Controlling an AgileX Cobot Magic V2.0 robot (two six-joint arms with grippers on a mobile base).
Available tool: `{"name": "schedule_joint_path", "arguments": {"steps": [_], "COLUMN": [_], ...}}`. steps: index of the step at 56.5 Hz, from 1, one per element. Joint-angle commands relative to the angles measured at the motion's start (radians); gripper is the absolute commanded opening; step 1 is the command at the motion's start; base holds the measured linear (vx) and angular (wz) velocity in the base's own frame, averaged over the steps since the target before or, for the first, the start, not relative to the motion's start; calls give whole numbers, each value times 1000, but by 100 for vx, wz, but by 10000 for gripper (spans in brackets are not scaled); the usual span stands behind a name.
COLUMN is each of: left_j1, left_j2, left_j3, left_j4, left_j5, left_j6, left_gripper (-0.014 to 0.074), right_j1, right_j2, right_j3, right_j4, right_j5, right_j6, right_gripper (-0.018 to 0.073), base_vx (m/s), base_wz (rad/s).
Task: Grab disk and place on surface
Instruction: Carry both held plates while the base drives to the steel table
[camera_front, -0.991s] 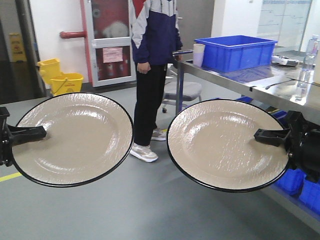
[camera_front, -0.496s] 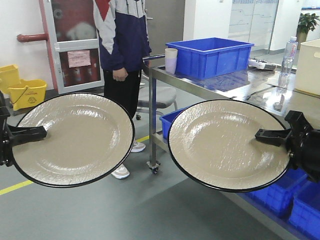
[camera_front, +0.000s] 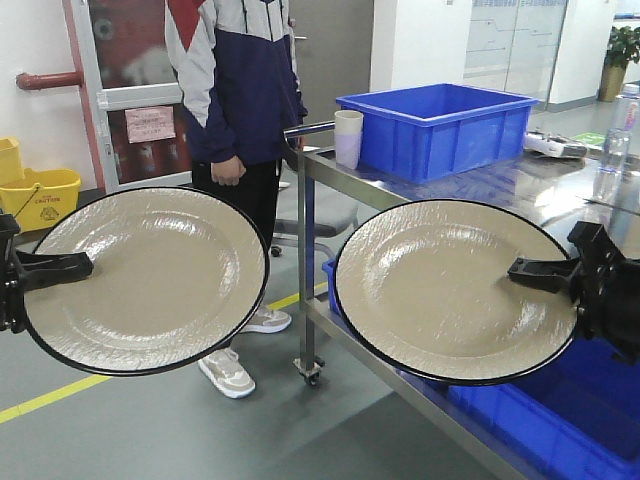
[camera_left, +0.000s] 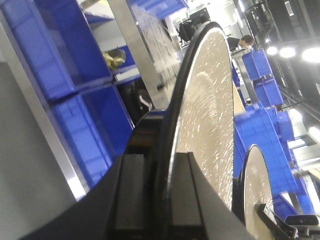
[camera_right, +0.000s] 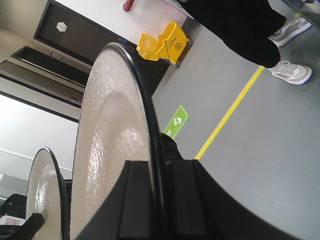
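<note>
Left gripper (camera_front: 80, 266) and right gripper (camera_front: 525, 270) each pinch a disk's rim. Reflective tabletop (camera_front: 540, 185) bears a blue crate (camera_front: 440, 130). Held in air, the left disk (camera_front: 145, 280) hangs clear of the tabletop; the right disk (camera_front: 450, 290) overlaps its near edge. A cup (camera_front: 348, 137) stands at its left corner.

Left disk (camera_front: 145, 280), right disk (camera_front: 455, 290): beige, black-rimmed; both aloft.

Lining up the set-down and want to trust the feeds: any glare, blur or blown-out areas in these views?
Front view: sharp, evenly lit, soft sheen on left disk and right disk. Left wrist view: ceiling lights blown out, left gripper dark. Right wrist view: white backdrop washed out.
</note>
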Motion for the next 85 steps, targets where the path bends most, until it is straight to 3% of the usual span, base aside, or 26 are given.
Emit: {"name": "schedule_joint_path", "arguments": {"steps": [1,35,85], "left_j1": [-6,-6,-6], "left_j2": [-51,-51,-51], "left_j3": [-38,-38,-38], "left_j4": [-171,-171,-171], "left_j5": [53,53,51], "left_j6": [-15,-15,-15], "left_gripper": [-8,-8,-8], "right_j1": [-3,-3,-3], "right_j2": [-41,-41,-41], "right_j3": [-36,-36,-36], "right_j4": [123,123,123], "right_j5": [50,50,50], "right_j6": [8,8,8], "right_gripper": [-9,-9,-9], "base_vx": [45,44,28], "base_wz": [4,-15,-65]}}
